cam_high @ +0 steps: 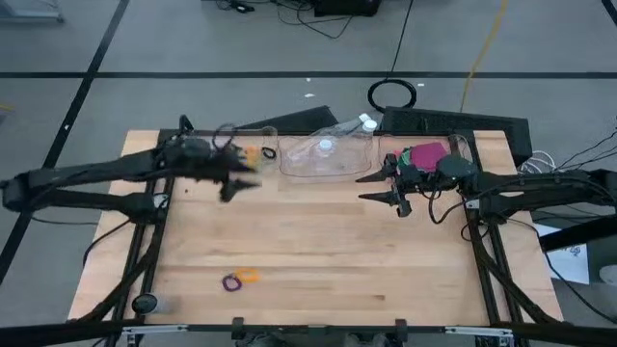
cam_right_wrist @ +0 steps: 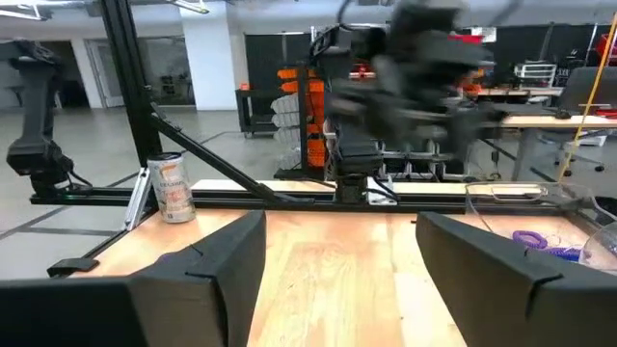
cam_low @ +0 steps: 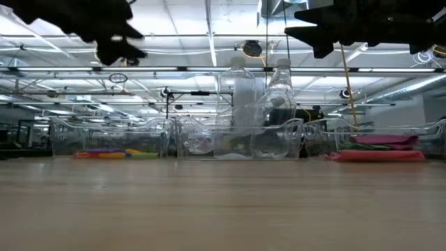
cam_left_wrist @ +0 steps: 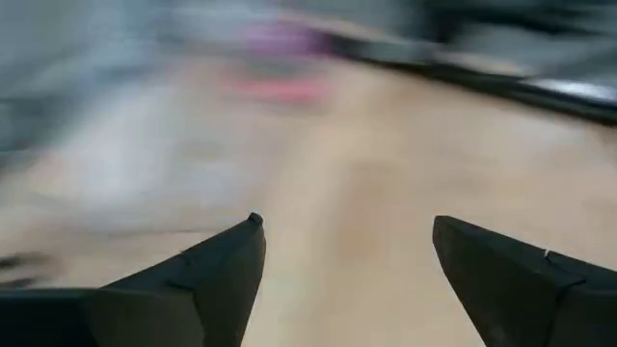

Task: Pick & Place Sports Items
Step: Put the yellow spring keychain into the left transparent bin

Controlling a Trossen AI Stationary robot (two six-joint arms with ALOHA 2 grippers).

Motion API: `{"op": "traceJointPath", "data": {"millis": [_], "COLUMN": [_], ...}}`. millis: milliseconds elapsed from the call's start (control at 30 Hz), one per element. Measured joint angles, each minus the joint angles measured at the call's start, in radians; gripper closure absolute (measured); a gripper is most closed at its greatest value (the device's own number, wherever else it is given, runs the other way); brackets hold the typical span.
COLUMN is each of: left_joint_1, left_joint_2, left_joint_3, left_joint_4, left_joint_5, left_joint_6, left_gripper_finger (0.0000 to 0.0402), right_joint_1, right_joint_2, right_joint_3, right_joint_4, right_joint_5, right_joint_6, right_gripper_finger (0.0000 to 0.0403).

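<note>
the left claw (cam_high: 241, 183) hangs above the tabletop (cam_high: 318, 260) near the far left clear bin (cam_high: 253, 145), fingers apart and empty; its own wrist view is blurred. the right claw (cam_high: 386, 186) hovers beside the far right clear bin (cam_high: 463, 146), fingers apart, holding nothing. that bin holds the pink flat piece (cam_high: 426, 152) with a dark green one just beside it. small elastic rings (cam_low: 115, 154) lie in the left bin. a purple ring (cam_high: 230, 282) and an orange ring (cam_high: 248, 276) lie touching on the near tabletop. clear bottles (cam_low: 279, 104) stand in the middle bin (cam_high: 323, 159). a can (cam_right_wrist: 172, 188) stands at the tabletop's edge; its label cannot be read.
</note>
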Motion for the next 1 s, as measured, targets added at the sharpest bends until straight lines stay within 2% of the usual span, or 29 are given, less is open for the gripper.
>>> {"op": "traceJointPath", "data": {"millis": [100, 167, 300, 533, 600, 700, 1000], "left_joint_1": [-0.118, -0.218, -0.440, -0.752, -0.805, -0.862, -0.895], "left_joint_2": [-0.031, -0.030, 0.019, 0.220, 0.294, 0.396, 0.646], "left_joint_3": [0.000, 0.000, 0.000, 0.000, 0.000, 0.000, 0.000], "left_joint_4": [-0.013, -0.021, -0.006, 0.060, 0.045, 0.043, 0.030], "left_joint_5": [0.163, 0.177, 0.084, -0.095, -0.147, -0.197, -0.188], "left_joint_6": [-0.002, -0.013, -0.040, -0.043, -0.060, -0.174, -0.337], "left_gripper_finger": [0.0151, 0.0151, 0.0151, 0.0151, 0.0151, 0.0151, 0.0151], "right_joint_1": [0.000, 0.000, 0.000, 0.000, 0.000, 0.000, 0.000], "right_joint_2": [0.000, 0.000, 0.000, 0.000, 0.000, 0.000, 0.000], "right_joint_3": [0.000, 0.000, 0.000, 0.000, 0.000, 0.000, 0.000], "right_joint_4": [0.000, 0.000, 0.000, 0.000, 0.002, 0.003, 0.004], "right_joint_5": [0.000, 0.000, 0.000, 0.000, 0.000, 0.000, 0.000], "right_joint_6": [0.000, 0.000, 0.000, 0.000, 0.000, 0.000, 0.024], "right_gripper_finger": [0.0206, 0.0206, 0.0206, 0.0206, 0.0206, 0.0206, 0.0206]}}
